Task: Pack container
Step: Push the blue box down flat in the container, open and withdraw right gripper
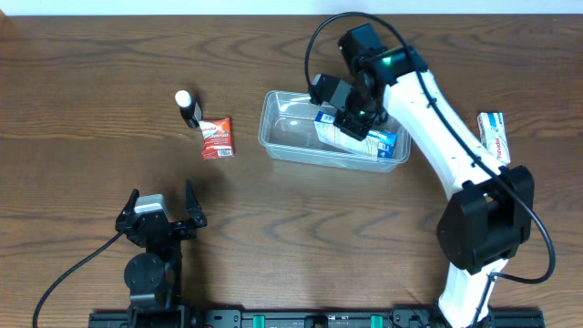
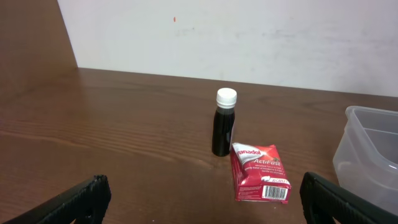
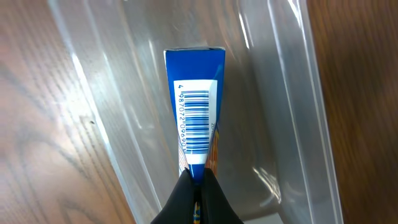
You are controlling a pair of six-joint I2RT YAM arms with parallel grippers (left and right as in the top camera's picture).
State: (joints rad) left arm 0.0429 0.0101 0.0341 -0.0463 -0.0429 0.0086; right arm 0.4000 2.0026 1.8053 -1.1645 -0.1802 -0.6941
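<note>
The clear plastic container (image 1: 291, 137) stands at the table's middle back; it also shows in the right wrist view (image 3: 280, 93) and its corner in the left wrist view (image 2: 370, 149). My right gripper (image 1: 357, 120) is over the container, shut on a blue box (image 3: 193, 118) held edge-on inside it (image 1: 364, 137). A red Panadol box (image 1: 217, 138) lies flat left of the container, next to a dark bottle with a white cap (image 1: 188, 107); both show in the left wrist view (image 2: 260, 173) (image 2: 224, 122). My left gripper (image 1: 162, 211) is open and empty near the front.
A white and blue box (image 1: 495, 135) lies at the far right of the table, beside the right arm. A pale wall stands behind the table in the left wrist view (image 2: 236, 37).
</note>
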